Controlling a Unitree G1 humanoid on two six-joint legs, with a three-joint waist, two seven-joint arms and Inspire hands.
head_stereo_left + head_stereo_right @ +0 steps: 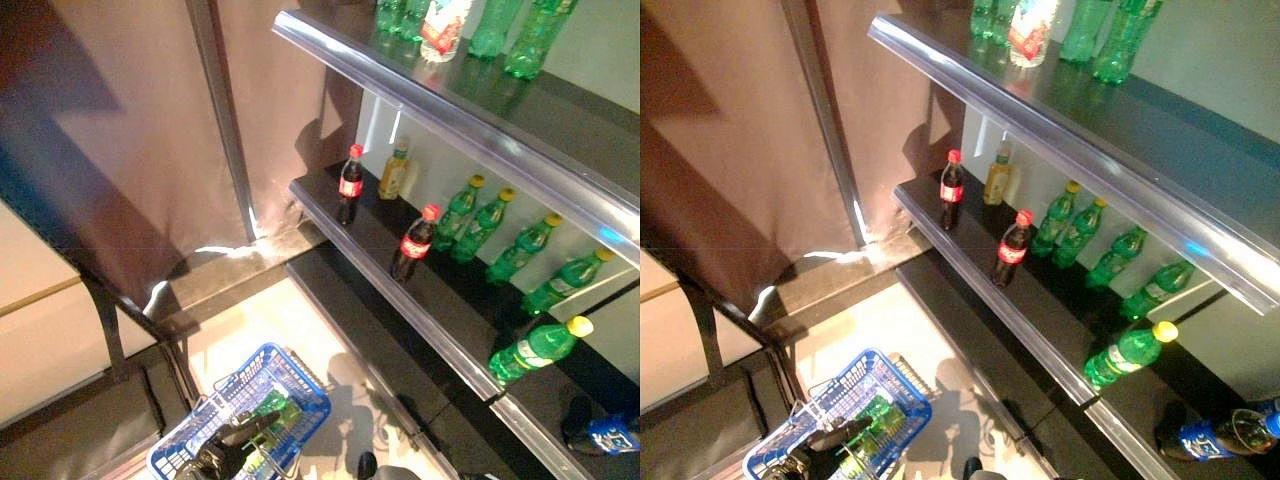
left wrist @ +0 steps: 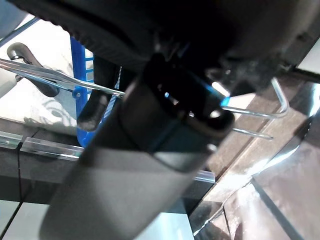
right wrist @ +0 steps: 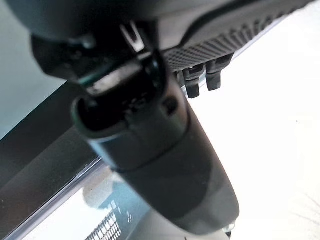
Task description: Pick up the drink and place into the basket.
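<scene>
Left hand [image 1: 222, 452] is showing dark at the bottom of the head views, its fingers curling round the wire handle [image 2: 260, 112] of the blue basket [image 1: 300, 385], which is hanging low over the pale floor [image 1: 270, 325] in front of the shelving. Green bottles [image 1: 272, 412] are already lying inside the basket. In the left wrist view the thin metal handle is running across beneath the hand's dark bulk, with the basket's blue wall [image 2: 80, 75] showing beyond it.

Right hand [image 3: 200, 80] is appearing only in its own wrist view, where a couple of dark fingertips are peeking past the arm; whether it is spread or closed I cannot tell, and nothing is showing in it.

Drinks are standing on the middle shelf [image 1: 400, 290]: a cola bottle [image 1: 350, 184] with a red cap at the far left end, a yellowish bottle [image 1: 394, 172] just beside it towards the back, and a second cola bottle [image 1: 414, 243] further along near the shelf's front edge. Behind and beyond that one, green soda bottles [image 1: 480, 225] with yellow caps are lining up in a row, and another green bottle [image 1: 535, 350] is standing further right. A dark bottle with a blue label [image 1: 1220, 435] is standing at the far right. More green bottles [image 1: 535, 35] are standing on the top shelf [image 1: 450, 110]
</scene>
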